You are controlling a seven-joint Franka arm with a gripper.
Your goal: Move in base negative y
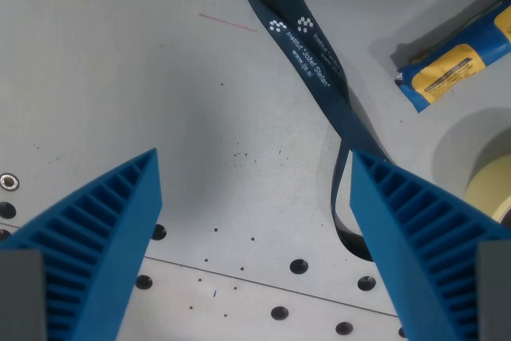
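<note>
My gripper (pixel 254 167) is open and empty, with two ribbed blue fingers (pixel 96 237) reaching up from the bottom corners of the wrist view. They hang above a grey table (pixel 120 77). A dark blue lanyard (pixel 311 53) with white print runs from the top centre down to the right finger, where it loops and passes behind the fingertip. Nothing lies between the fingers but the lanyard's loop and bare table.
A blue and yellow packet (pixel 455 61) lies at the upper right. A pale roll of tape (pixel 491 185) sits at the right edge. Thin red lines (pixel 227 20) are drawn on the table at the top. Several bolt holes (pixel 298 266) line the bottom.
</note>
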